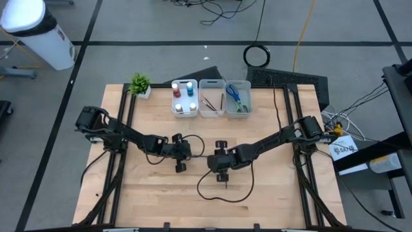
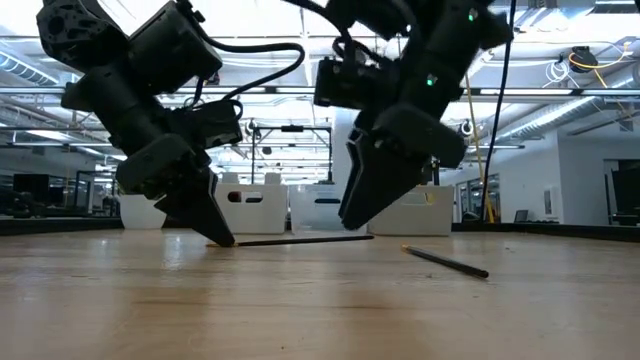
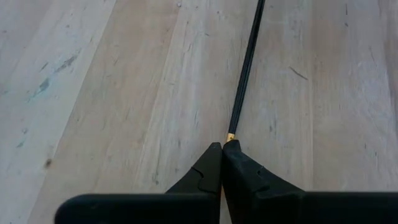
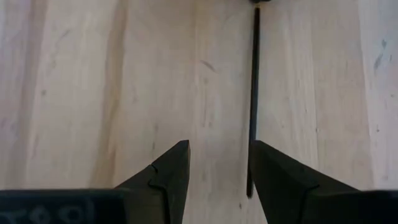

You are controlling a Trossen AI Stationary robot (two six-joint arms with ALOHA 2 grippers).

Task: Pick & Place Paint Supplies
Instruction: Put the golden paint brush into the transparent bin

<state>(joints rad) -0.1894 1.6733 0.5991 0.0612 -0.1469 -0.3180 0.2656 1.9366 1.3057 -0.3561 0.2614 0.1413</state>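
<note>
A thin dark paint brush [image 3: 244, 74] lies flat on the wooden table [image 1: 154, 193] between my two grippers. My left gripper [image 3: 222, 146] is at table height, shut on the brush's gold-ringed end. My right gripper [image 4: 219, 162] stands open just above the brush's other end [image 4: 254, 93], which runs along the inner side of one finger; I cannot tell whether they touch. A second dark brush [image 2: 445, 261] lies on the table nearer the front edge. Small paint bottles [image 1: 185, 96], more brushes [image 1: 211, 101] and scissors [image 1: 235, 96] sit in three bins at the far edge. My left gripper pinches the brush at its very end, just past the gold ring [image 3: 230, 137], between its two fingertips. The fingers slant down from the table's left and lie along the brush. The rest of the brush [image 2: 300, 240] lies level on the table, pointing toward my right gripper.
Three whitish bins [image 1: 199, 115] stand side by side at the far middle, and a small green plant [image 1: 140, 84] stands to their left. A black cable [image 1: 215, 194] loops over the table near the front. Bare wood lies to the left and right front.
</note>
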